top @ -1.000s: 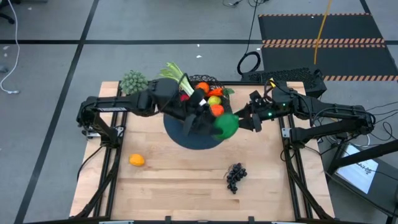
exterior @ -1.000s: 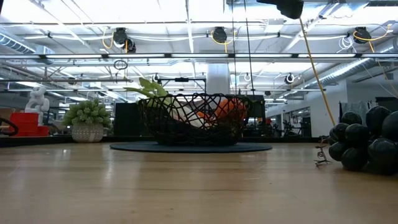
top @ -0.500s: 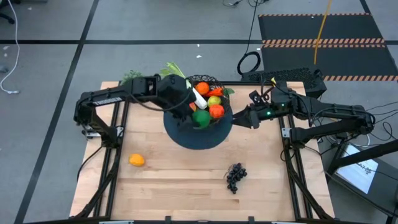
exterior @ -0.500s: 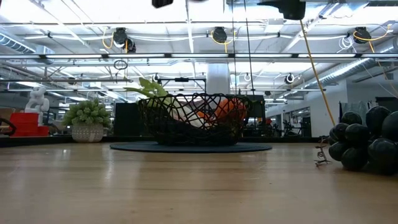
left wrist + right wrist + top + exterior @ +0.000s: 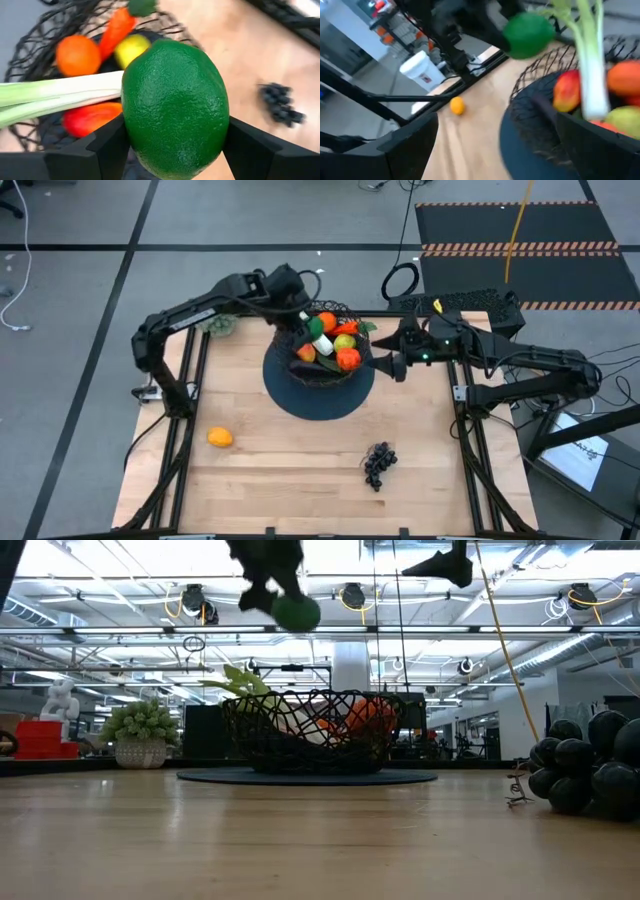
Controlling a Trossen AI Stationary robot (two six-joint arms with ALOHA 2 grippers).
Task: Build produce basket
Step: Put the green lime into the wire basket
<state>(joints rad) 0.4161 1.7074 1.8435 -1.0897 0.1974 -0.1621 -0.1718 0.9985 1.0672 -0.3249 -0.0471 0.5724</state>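
A round green toy lime (image 5: 175, 107) is clamped between the left gripper's (image 5: 172, 145) dark fingers, above the black wire-mesh basket (image 5: 335, 370) that is already loaded with produce. It should be lowered into a gap beside the long green-white leek (image 5: 60, 95) before release, so it is not dropped and bounced out. The right gripper (image 5: 385, 365) is held just beside the basket rim, its fingers wide apart and empty.

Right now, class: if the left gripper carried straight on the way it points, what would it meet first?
The left gripper, shut on the lime, points down into the basket. It would probably meet the leek or the red-yellow mango first; depth is unclear.
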